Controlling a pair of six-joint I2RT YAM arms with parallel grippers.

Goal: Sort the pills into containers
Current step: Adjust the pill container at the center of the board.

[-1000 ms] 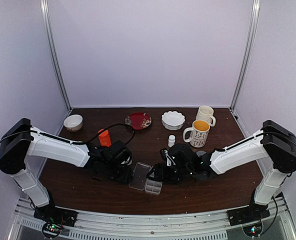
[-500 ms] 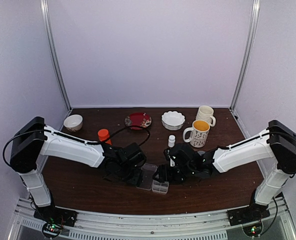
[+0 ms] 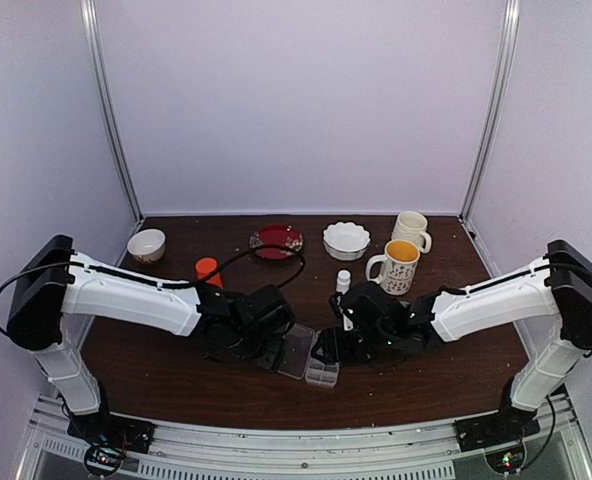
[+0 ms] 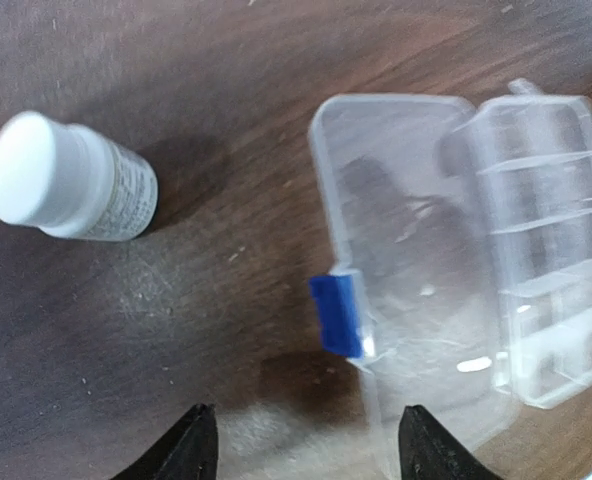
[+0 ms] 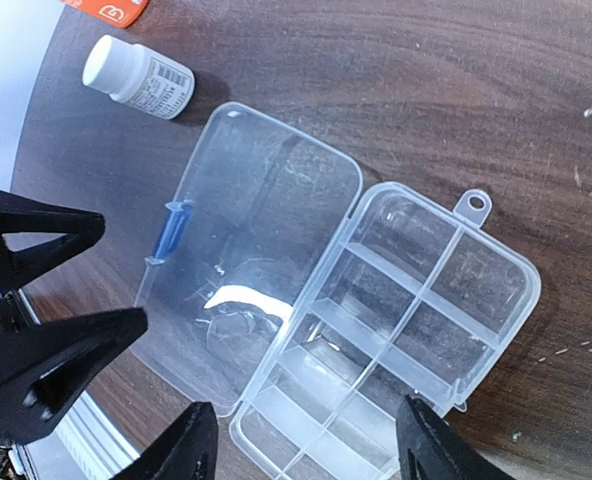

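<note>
1. Left gripper (image 4: 306, 420): black two-finger pincer, jaws wide and clamping nothing. One corner of the box lid lies between the fingers; whether they touch it cannot be told.
2. Right gripper (image 5: 304, 410): black two-finger pincer, jaws wide and clamping nothing. It is poised above the near end of the box, about the hinge line.
3. Clear, flat, rectangular plastic pill box (image 5: 406, 320): lies between the two grippers, in the front half of the table. It is open, with the lid (image 4: 406, 260) folded flat on the wood beside the tray. The tray has two rows of cells. A small blue latch tab (image 4: 338, 315) sits on the lid's free edge.
4. Tiny whitish specks (image 5: 588, 113): on bare wood beside the tray, possibly pills but too small to confirm.
5. Small white capped bottle with printed label (image 4: 66, 178): stands on the wood on the lid's latch side, apart from it.
6. Dark brown wooden table (image 3: 176, 385).
7. Behind the left arm: orange bottle (image 3: 208, 270).
8. Rear row, left to right:
   - small pale bowl (image 3: 146, 244)
   - red plate (image 3: 277, 241)
   - white scalloped bowl (image 3: 346, 240)
   - patterned mug with yellow interior (image 3: 396, 266)
   - cream mug (image 3: 411, 228)
</note>
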